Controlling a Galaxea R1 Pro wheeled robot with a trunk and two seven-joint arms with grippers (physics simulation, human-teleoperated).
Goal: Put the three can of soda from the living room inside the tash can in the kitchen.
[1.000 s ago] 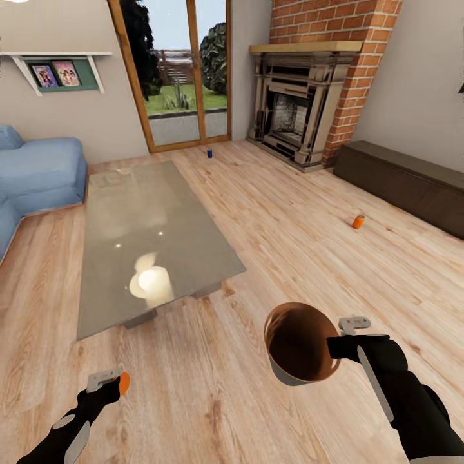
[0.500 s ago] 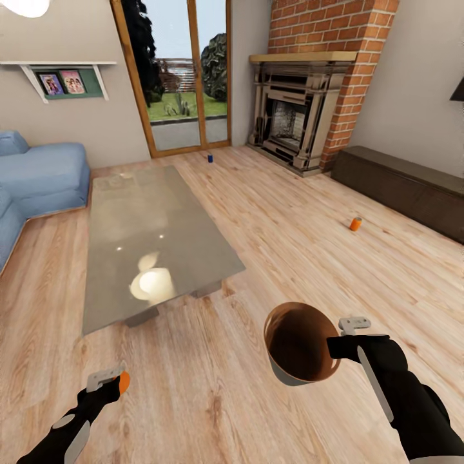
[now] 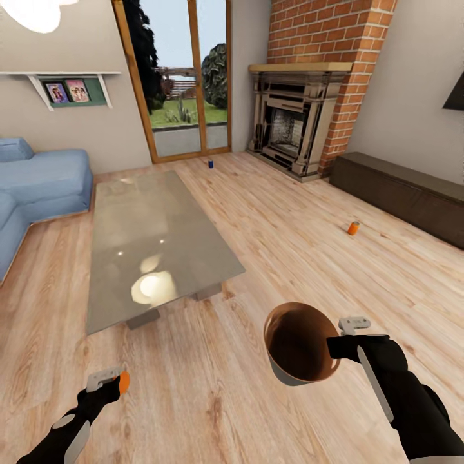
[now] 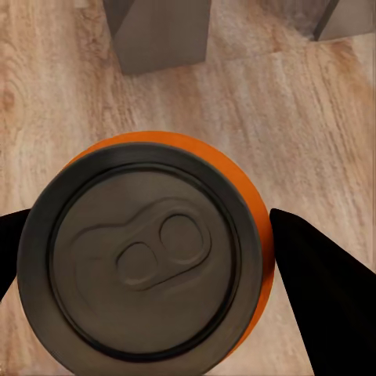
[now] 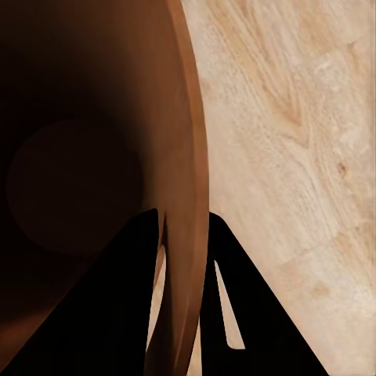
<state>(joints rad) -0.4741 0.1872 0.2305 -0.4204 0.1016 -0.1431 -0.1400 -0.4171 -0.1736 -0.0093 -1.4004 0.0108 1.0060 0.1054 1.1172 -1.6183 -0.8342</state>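
So right now your left end effector (image 3: pixel 115 380) is pinching an orange can (image 4: pixel 149 262) by its sides, top lid facing the wrist cam, fingers (image 4: pixel 329 298) pressed on opposite flanks. Your right end effector (image 3: pixel 345 332) is clamped on the rim of the trash can (image 3: pixel 298 345), one finger inside the brown wall and one outside, with the bin tipped so its mouth faces up toward the head cam.

The other two cans are out on the wood floor (image 3: pixel 277 219): a second orange can (image 3: pixel 353 227) standing off to the right near the long dark cabinet (image 3: pixel 399 187), and the blue can (image 3: pixel 210 164) far off by the glass doors (image 3: pixel 187 84), past the end of the tabletop (image 3: pixel 154 238). Both well apart from you.

Handling-wise, I'd guess these cans are light, stiff and a bit slick, so a side grip around the middle like the one you've got looks best; squeeze near the top or bottom edge and it could pop out. The bin looks rigid but it's hanging off one rim pinch, so it may swing if you drive fast. Easiest move is probably to drop the held can straight into the bin, then roll toward the orange one on the right
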